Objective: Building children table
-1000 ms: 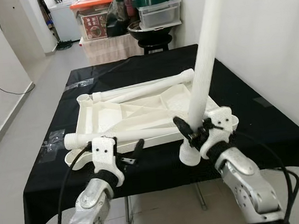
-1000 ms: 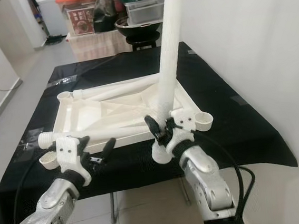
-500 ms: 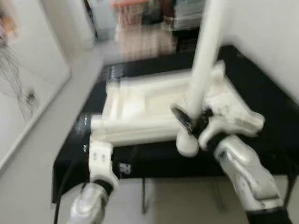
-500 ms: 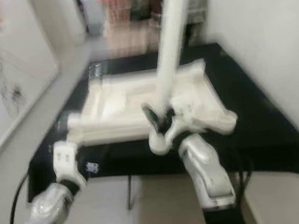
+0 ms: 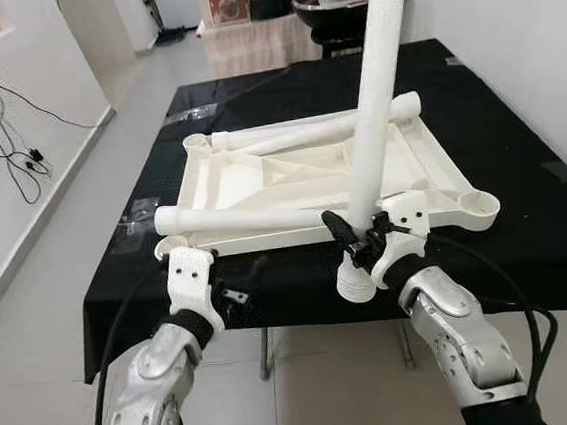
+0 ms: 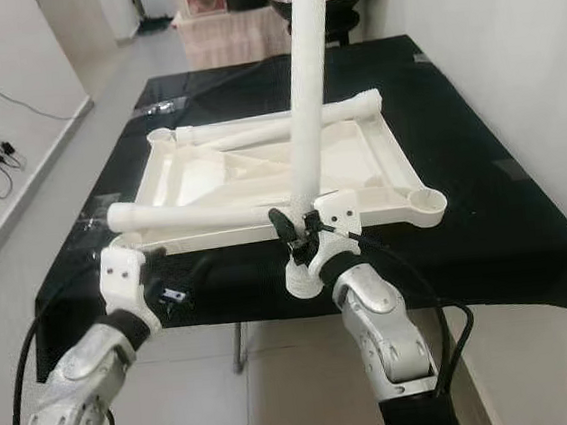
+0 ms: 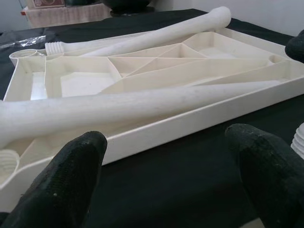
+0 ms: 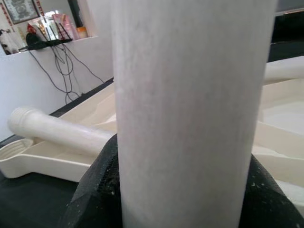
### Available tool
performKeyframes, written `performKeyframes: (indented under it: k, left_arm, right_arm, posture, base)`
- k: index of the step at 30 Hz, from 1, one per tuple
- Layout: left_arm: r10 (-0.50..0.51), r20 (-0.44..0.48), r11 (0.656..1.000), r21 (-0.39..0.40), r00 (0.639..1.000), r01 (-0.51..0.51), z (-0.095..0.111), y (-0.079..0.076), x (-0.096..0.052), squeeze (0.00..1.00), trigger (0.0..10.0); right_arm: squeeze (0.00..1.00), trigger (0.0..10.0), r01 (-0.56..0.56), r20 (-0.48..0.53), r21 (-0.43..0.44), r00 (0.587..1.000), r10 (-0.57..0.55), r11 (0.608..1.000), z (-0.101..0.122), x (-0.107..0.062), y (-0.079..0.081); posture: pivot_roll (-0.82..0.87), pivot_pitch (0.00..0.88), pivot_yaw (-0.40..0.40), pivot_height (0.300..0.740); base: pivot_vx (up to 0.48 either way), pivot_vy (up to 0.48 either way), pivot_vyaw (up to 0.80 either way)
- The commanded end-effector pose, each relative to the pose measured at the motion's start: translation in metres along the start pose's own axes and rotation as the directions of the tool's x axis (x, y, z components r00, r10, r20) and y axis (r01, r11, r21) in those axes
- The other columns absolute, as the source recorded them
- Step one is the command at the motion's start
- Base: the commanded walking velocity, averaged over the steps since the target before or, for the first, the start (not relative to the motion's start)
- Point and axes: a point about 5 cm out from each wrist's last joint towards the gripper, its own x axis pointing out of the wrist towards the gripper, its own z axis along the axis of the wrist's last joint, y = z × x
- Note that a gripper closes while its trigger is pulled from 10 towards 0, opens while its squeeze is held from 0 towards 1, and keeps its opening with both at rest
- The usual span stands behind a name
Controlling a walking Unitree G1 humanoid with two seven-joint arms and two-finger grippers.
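Here, a white table leg (image 5: pixel 374 113) is held upright in the right tool (image 5: pixel 359 245), whose fingers are closed round its lower part, with the threaded end (image 5: pixel 355 282) hanging just below the grip and in front of the near edge of the surface (image 5: pixel 525 219). The left tool (image 5: pixel 233 296) is held wide, empty, low at the near edge, its black fingers (image 7: pixel 71 180) pointing at the upturned tabletop (image 5: pixel 261 189). That tabletop is laid underside up on the black-covered surface, ribs showing, with round sockets at its corners; the near right socket (image 5: pixel 477 201) is seen to be empty. Three further legs are rested loose across it, one along the near side (image 5: pixel 244 216) and two along the far side (image 5: pixel 306 130). No leg is judged to have been screwed in yet, so the assembly is taken to be at an early stage: the held leg remains to be brought to a socket and turned home, and the others after it.
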Motion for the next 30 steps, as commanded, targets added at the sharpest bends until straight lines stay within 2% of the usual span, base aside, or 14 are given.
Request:
performKeyframes:
  k: [1, 5, 7, 9, 10, 17, 30]
  left_arm:
    - [-0.001, -0.007, 1.000, 0.011, 1.000, 0.001, -0.002, 0.003, -0.001, 0.00, 10.0]
    - [-0.004, -0.006, 1.000, 0.006, 1.000, 0.004, -0.002, 0.001, 0.000, 0.00, 10.0]
    - [-0.034, 0.001, 0.999, 0.001, 0.999, 0.034, -0.001, -0.005, 0.001, 0.00, 10.0]
    - [-0.042, 0.006, 0.999, -0.007, 0.999, 0.042, 0.000, -0.006, 0.002, 0.00, 10.0]
    - [-0.056, 0.013, 0.998, -0.022, 0.998, 0.056, 0.002, -0.008, 0.002, 0.00, 10.0]
    - [-0.120, 0.013, 0.992, -0.039, 0.993, 0.121, 0.002, -0.019, 0.002, 0.00, 10.0]
    - [-0.153, 0.014, 0.986, -0.061, 0.988, 0.154, -0.001, -0.027, 0.003, 0.00, 10.0]
  right_arm:
    - [0.00, 10.0, 0.000, 0.023, -0.018, 1.000, 0.000, 1.000, 0.003, 0.001, 0.003]
    - [0.00, 10.0, 0.003, 0.026, -0.028, 1.000, -0.002, 1.000, 0.004, 0.000, 0.003]
    - [0.00, 10.0, -0.009, 0.041, -0.034, 0.999, 0.010, 0.999, 0.008, 0.000, 0.002]
    - [0.00, 10.0, -0.025, 0.051, -0.021, 0.998, 0.026, 0.999, 0.011, 0.000, 0.003]
    - [0.00, 10.0, -0.052, 0.087, 0.014, 0.995, 0.051, 0.999, 0.018, 0.000, 0.005]
    - [0.00, 10.0, -0.129, 0.140, 0.037, 0.983, 0.122, 0.991, 0.031, -0.002, 0.009]
    - [0.00, 10.0, -0.207, 0.198, 0.069, 0.961, 0.190, 0.976, 0.049, -0.002, 0.011]
  posture:
    - [-0.14, 0.080, 0.102, 0.740]
    - [-0.14, 0.082, 0.100, 0.740]
    - [-0.16, 0.098, 0.089, 0.740]
    - [-0.16, 0.099, 0.090, 0.740]
    - [-0.16, 0.101, 0.091, 0.740]
    - [-0.16, 0.101, 0.091, 0.740]
    - [-0.17, 0.083, 0.090, 0.740]
  base:
    - [0.000, 0.000, -0.80]
    - [0.000, 0.000, -0.80]
    - [0.000, 0.000, 0.00]
    - [0.240, 0.000, -0.80]
    - [0.247, 0.000, -0.80]
    - [0.259, 0.000, 0.00]
    - [0.267, 0.000, 0.00]
